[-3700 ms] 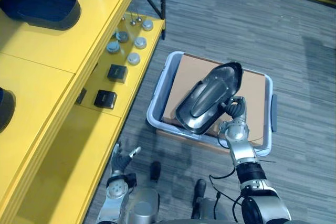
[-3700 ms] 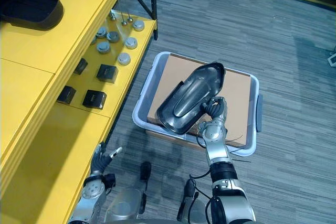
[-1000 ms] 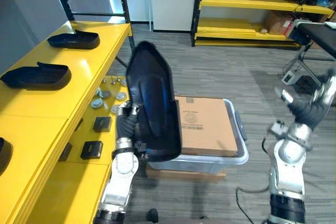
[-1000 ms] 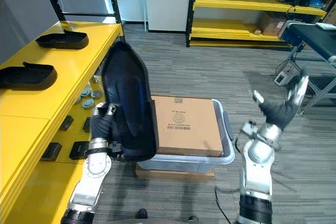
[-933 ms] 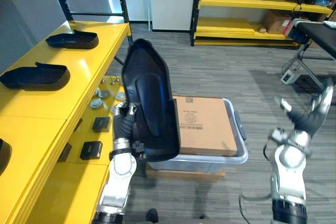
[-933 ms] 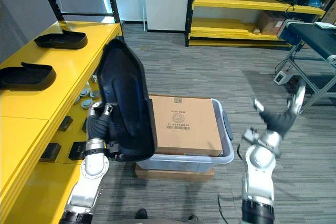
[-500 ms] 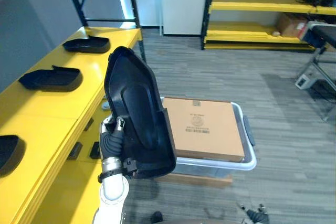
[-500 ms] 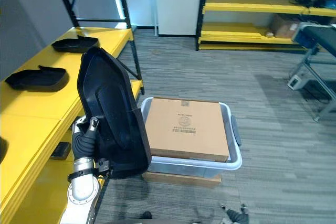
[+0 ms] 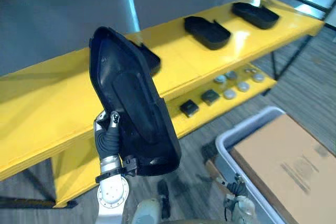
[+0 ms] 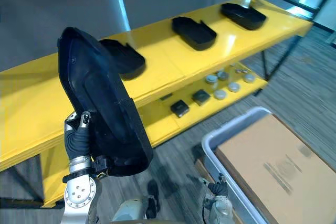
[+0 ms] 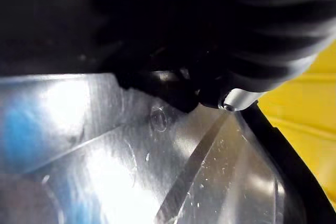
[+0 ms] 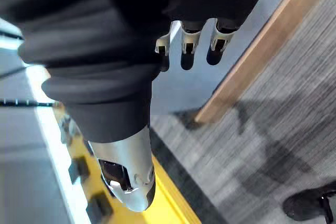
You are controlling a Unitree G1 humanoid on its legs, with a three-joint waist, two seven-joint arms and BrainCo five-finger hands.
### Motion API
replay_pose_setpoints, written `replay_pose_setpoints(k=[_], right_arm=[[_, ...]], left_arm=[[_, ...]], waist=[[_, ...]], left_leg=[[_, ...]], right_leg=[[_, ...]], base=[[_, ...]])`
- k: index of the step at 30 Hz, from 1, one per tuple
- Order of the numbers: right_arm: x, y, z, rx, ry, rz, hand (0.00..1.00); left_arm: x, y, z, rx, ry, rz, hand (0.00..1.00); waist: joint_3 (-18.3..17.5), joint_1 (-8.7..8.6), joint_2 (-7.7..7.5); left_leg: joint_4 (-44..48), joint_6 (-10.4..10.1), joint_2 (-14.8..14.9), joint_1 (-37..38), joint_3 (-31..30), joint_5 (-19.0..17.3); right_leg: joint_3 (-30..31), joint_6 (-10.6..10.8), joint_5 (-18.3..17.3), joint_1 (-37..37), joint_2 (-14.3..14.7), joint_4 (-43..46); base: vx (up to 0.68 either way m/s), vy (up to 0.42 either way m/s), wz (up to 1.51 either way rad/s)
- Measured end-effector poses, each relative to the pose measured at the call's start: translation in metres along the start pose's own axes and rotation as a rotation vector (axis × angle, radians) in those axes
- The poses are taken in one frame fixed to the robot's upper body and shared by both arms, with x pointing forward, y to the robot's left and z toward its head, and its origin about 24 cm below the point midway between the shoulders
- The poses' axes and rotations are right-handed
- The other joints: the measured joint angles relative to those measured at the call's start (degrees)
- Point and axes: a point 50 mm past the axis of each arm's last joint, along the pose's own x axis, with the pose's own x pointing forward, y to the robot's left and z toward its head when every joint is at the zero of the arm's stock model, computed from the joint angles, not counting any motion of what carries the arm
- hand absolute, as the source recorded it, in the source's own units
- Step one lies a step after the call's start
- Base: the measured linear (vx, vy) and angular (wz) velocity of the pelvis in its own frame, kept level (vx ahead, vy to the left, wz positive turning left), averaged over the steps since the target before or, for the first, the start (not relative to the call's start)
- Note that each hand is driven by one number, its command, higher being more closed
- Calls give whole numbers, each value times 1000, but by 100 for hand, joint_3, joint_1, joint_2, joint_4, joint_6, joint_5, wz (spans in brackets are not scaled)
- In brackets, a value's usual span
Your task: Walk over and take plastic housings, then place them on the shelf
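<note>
Eye views, left hand (image 9: 107, 141): you have it clamped on the lower edge of the black plastic housing (image 9: 131, 103), which stands upright and leaning, in front of the yellow shelf (image 9: 47, 109) on the left.
Eye views, top shelf: a near housing (image 9: 151, 61) lies partly behind yours, then a middle housing (image 9: 207, 25) and a far housing (image 9: 255, 15).
Eye views, lower shelf: black blocks (image 9: 189, 107) and round grey parts (image 9: 229, 94).
Eye views, near right: a grey tote (image 9: 224, 148) holds a cardboard box (image 9: 294, 166).
Left wrist view, housing: you see its glossy inner face close against the hand's cover.
Right wrist view, right hand (image 12: 190, 38): its fingers hang loose and hold nothing, above the carpet (image 12: 273, 145).
</note>
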Motion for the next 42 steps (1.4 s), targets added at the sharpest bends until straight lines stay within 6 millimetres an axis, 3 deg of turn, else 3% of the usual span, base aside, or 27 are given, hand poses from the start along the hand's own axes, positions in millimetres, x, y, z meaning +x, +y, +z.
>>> replay_pose_setpoints(k=[2, 3, 5, 6, 7, 10, 11, 13, 14, 15, 17, 18, 20, 24, 33, 34, 35, 36, 37, 39, 40, 42], right_arm=[[-1, 2, -1, 1, 8, 4, 0], [0, 0, -2, -7, 15, -3, 0], [0, 0, -3, -16, 22, -3, 0], [-2, -2, -7, -25, 39, -7, 0], [-2, -1, -7, -35, 36, -3, 0], [-3, -2, -9, -38, 43, -6, 0], [-3, -2, -9, -39, 42, -5, 0], [-4, -6, -12, -49, 50, -12, 0], [-5, -8, -16, -50, 60, -18, 0], [-7, -9, -20, -48, 71, -21, 0], [-11, -12, -27, -51, 97, -28, 0], [-10, -12, -27, -50, 95, -27, 0], [-11, -11, -25, -47, 85, -25, 0], [-10, -13, -22, -34, 70, -32, 0], [-13, -18, -27, -29, 83, -48, 0], [-12, -17, -26, -27, 79, -46, 0], [-12, -16, -25, -29, 77, -43, 0], [-11, -15, -24, -30, 75, -43, 0], [-10, -16, -22, -35, 71, -43, 0], [-10, -21, -29, -62, 98, -54, 0], [-10, -26, -33, -84, 117, -62, 0], [-11, -35, -41, -113, 154, -81, 0]], left_arm=[[-1, -2, -3, -9, 15, -18, 100], [-1, -4, -5, -11, 23, -37, 100], [-2, -7, -5, -10, 24, -62, 100], [-3, -9, -4, -10, 20, -82, 100], [1, -12, -5, 4, 5, -115, 100], [10, -19, -13, 12, 10, -135, 100], [10, -20, -15, 14, 15, -138, 100], [10, -25, -19, 12, 32, -154, 100], [8, -27, -21, 8, 39, -163, 100], [7, -28, -21, 6, 43, -167, 100], [8, -27, -21, 9, 42, -156, 100], [7, -26, -22, 8, 51, -144, 100], [3, -24, -25, 12, 72, -125, 100], [2, -27, -25, -10, 81, -125, 100], [2, -26, -25, -13, 85, -117, 100], [3, -22, -26, -5, 85, -101, 100], [4, -21, -26, -3, 83, -97, 100], [4, -20, -26, -5, 85, -91, 100], [3, -18, -27, -6, 96, -80, 100], [-1, -19, -31, -16, 118, -82, 100], [-2, -22, -31, -26, 126, -95, 100], [-4, -24, -36, -26, 145, -104, 100]], waist=[[1, -8, -31], [32, -19, -62], [53, -68, -67], [51, -163, -91], [53, -217, -97], [44, -283, -127], [43, -341, -127], [45, -520, -121], [40, -511, -140], [11, -502, -185], [-59, -438, -430], [-40, -441, -367], [-122, -374, -252], [-147, -324, -249], [-188, -278, -250], [-138, -229, -338], [-131, -217, -328], [-114, -212, -342], [-82, -241, -383], [-116, -362, -402], [-136, -466, -381], [-186, -524, -288]], left_leg=[[29, 40, -112, 40, -56, -105], [101, 55, -214, 224, -127, -266], [169, 59, -247, 397, -303, -428], [209, 88, -253, 522, -457, -557], [130, 61, -253, 708, -715, -603], [-84, -29, -346, 1073, -1088, -573], [-87, -43, -375, 1113, -1195, -582], [-40, -87, -478, 1253, -1626, -608], [-21, -93, -529, 1263, -1778, -610], [-10, -124, -583, 1281, -1850, -630], [188, -228, -803, 1274, -2120, -806], [330, -264, -752, 1257, -2204, -901], [501, -466, -491, 1237, -2270, -1083], [617, -541, -221, 1255, -2256, -1151], [652, -652, -365, 1189, -2626, -987], [847, -699, -312, 1079, -2477, -1157], [1362, -458, -61, 893, -2155, -1383], [1720, -449, 147, 797, -2017, -1499], [2182, -579, 630, 742, -1856, -1604], [1968, -646, 1273, 850, -1891, -1567], [1569, -828, 1462, 906, -2100, -1449], [872, -1067, 1494, 1088, -2374, -1007]], right_leg=[[19, -132, 92, 39, -123, 136], [269, -431, 275, 1, -500, 894], [736, -905, 537, -124, -763, 1647], [1373, -1105, 507, -328, -795, 2197], [2502, -872, 58, -849, -483, 2761], [3849, -697, -494, -1710, 177, 2651], [4024, -688, -546, -1836, 295, 2541], [4892, -537, -637, -2208, 804, 1913], [5188, -488, -623, -2269, 927, 1633], [5278, -450, -572, -2298, 937, 1447], [5107, -526, 98, -2233, 783, 823], [4993, -426, 110, -2115, 801, 767], [4764, -543, 210, -1792, 1053, 303], [4495, -646, 298, -1454, 1277, -78], [3885, -637, 246, -1207, 1172, -253], [3877, -656, 223, -1262, 1081, -200], [3884, -694, 201, -1339, 1042, -123], [3901, -695, 199, -1380, 994, -48], [3916, -692, 198, -1397, 892, 28], [3994, -526, 105, -1510, 698, 129], [4010, -364, 96, -1614, 555, 237], [4045, -106, 162, -1765, 352, 342]], base=[[193, 130, 31], [214, 140, 26], [204, 130, 30], [227, 115, 64], [261, 123, 72], [219, 81, 67], [226, 26, 94], [196, -39, 124], [152, -61, 109], [157, -94, 95], [184, -155, 85], [173, -172, 49], [153, -158, 19], [130, -153, 17], [39, -20, 36], [-71, 24, 9], [-84, 24, 1], [-63, 41, -4], [-99, 108, -1], [-103, 284, 11], [-30, 356, 26], [18, 470, 16]])
